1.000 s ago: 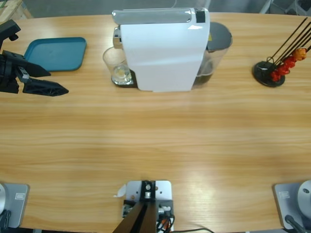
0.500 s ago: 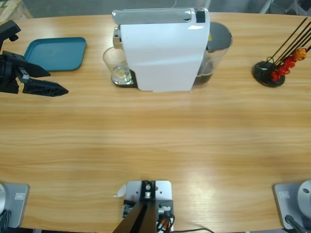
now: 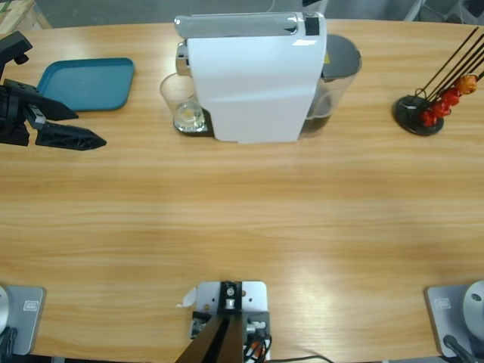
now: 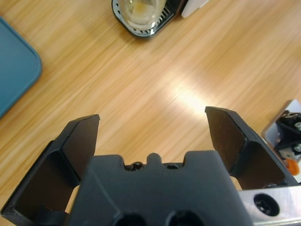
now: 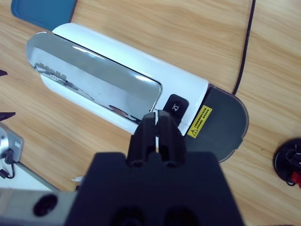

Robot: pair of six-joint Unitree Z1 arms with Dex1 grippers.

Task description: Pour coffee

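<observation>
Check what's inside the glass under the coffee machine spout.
The glass is empty. Dark liquid isn't discernible. Its base sits on the black drip tray.

A coffee machine (image 3: 253,76) is set at the far middle of the worktop (image 3: 242,212). A tumbler (image 3: 180,102) is placed on the drip tray (image 3: 193,125) at the machine's left end, with no coffee held in it. A tray (image 3: 85,83) is laid further left. A capsule stand (image 3: 420,113) is placed well apart at the far right. The left gripper (image 3: 64,125) is positioned just before the tray.
</observation>
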